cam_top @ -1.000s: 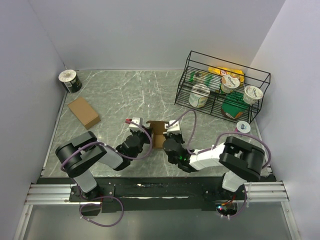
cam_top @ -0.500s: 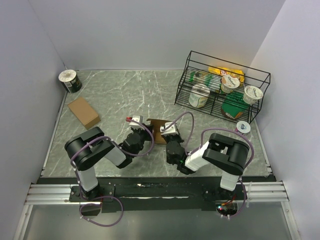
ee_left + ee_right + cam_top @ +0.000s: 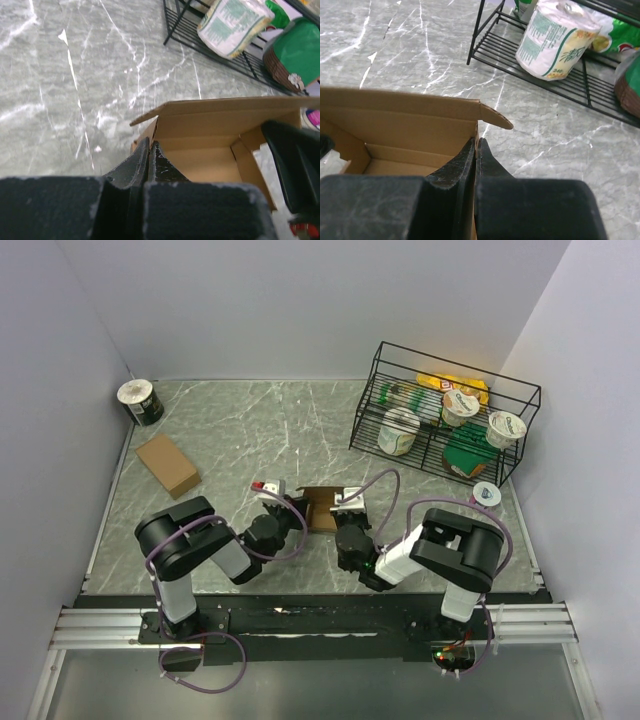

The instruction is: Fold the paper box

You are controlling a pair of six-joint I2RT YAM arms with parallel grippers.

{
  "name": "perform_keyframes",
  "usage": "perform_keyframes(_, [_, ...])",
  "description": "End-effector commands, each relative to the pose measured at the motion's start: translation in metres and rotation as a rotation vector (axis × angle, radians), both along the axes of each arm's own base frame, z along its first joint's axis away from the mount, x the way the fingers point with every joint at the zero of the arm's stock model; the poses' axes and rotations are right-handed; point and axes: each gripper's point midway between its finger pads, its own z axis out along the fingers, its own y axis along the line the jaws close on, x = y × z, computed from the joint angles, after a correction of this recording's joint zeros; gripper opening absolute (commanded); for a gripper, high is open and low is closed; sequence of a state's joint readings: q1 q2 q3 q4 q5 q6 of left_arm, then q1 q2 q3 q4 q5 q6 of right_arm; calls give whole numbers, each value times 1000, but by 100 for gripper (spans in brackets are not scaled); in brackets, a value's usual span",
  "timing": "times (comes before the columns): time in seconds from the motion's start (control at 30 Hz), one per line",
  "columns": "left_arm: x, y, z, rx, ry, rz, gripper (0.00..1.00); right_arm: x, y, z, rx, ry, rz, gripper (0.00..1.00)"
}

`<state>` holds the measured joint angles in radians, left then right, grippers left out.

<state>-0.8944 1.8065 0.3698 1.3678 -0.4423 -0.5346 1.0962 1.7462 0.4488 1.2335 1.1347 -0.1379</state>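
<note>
A small brown paper box [image 3: 321, 507] sits open between my two grippers near the table's front middle. My left gripper [image 3: 284, 508] is shut on the box's left wall; in the left wrist view its tips [image 3: 150, 145] pinch the wall edge beside the open inside of the box [image 3: 210, 145]. My right gripper [image 3: 345, 514] is shut on the box's right wall; in the right wrist view its tips [image 3: 476, 142] clamp that wall below a bent flap of the box [image 3: 420, 125].
A black wire rack [image 3: 440, 415] with yogurt cups and packets stands at the back right. A closed brown cardboard box [image 3: 168, 464] lies at the left. A dark can with a white lid sits at the back left corner. A small cup [image 3: 486, 494] stands right of the rack's front.
The box and both grippers have hardly moved. The right arm's elbow has swung inward. Both grips have stayed closed on the box walls.
</note>
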Motion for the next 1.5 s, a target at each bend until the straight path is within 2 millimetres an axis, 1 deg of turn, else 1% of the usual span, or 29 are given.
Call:
perform_keyframes(0.0, [-46,-32,-16,-1,48,-225,1,-8,35,-6,156,50,152,0])
perform_keyframes(0.07, [-51,-32,-20,4,55,-240,1,-11,38,-11,192,78,159,0])
perform_keyframes(0.1, [-53,-34,-21,1,61,-245,1,-13,35,-18,169,107,155,0])
perform_keyframes(0.13, [-56,-35,-25,4,68,-255,1,-14,34,-21,175,120,153,0])
perform_keyframes(0.17, [-57,-37,-23,-5,63,-268,1,-16,35,-24,191,135,155,0])
perform_keyframes(0.2, [-58,-38,-25,-7,69,-270,1,-17,33,-28,177,148,150,0])
perform_keyframes(0.43, [-62,-55,-22,-23,76,-323,1,-19,39,-40,184,205,159,0])
perform_keyframes(0.53, [-63,-52,-24,-22,82,-314,1,-19,41,-42,183,209,161,0])
perform_keyframes(0.67, [-63,-42,-33,10,107,-285,1,-21,36,-45,168,226,149,0])
perform_keyframes(0.77, [-63,-33,-39,43,115,-260,1,-22,34,-36,158,221,153,0])
perform_keyframes(0.8, [-62,-30,-40,52,115,-248,1,-23,33,-29,158,216,157,2])
perform_keyframes(0.83, [-60,-25,-45,75,123,-226,1,-23,33,-26,128,216,178,7])
perform_keyframes(0.9, [-59,-20,-46,97,121,-206,1,-26,30,-17,111,223,190,18])
perform_keyframes(0.97, [-57,-13,-50,119,125,-176,1,-30,30,-15,105,240,219,27])
perform_keyframes(1.0, [-57,-11,-49,125,121,-169,1,-33,29,-12,107,244,234,40])
perform_keyframes(1.03, [-57,-10,-50,134,119,-167,1,-35,27,-12,101,251,244,48])
perform_keyframes(1.07, [-56,-9,-50,146,116,-159,1,-39,29,-14,101,266,271,54])
perform_keyframes(1.1, [-57,-9,-51,156,113,-162,1,-42,27,-11,102,267,284,64])
perform_keyframes(1.13, [-57,-8,-52,164,113,-158,1,-45,25,-13,94,277,288,69])
perform_keyframes(1.17, [-57,-7,-53,176,110,-155,1,-50,28,-8,107,275,319,73])
perform_keyframes(1.2, [-56,-7,-52,178,108,-151,1,-53,25,-12,97,282,334,78])
perform_keyframes(1.23, [-56,-6,-52,180,107,-149,1,-57,26,-12,91,283,360,79])
perform_keyframes(1.27, [-56,-6,-52,180,107,-148,1,-60,26,-7,104,277,380,81])
perform_keyframes(1.3, [-55,-7,-50,176,104,-148,1,-67,27,-14,96,297,418,82])
perform_keyframes(1.33, [-56,-8,-50,178,105,-149,1,-70,27,-16,95,303,436,83])
perform_keyframes(1.37, [-55,-9,-48,176,103,-148,1,-73,26,-13,110,297,453,84])
perform_keyframes(1.4, [-54,-9,-48,181,106,-143,1,-80,26,-20,106,317,490,85])
perform_keyframes(1.43, [-54,-9,-47,181,105,-142,1,-84,26,-21,113,323,510,86])
perform_keyframes(1.47, [-53,-9,-44,176,107,-136,1,-87,27,-18,129,318,534,88])
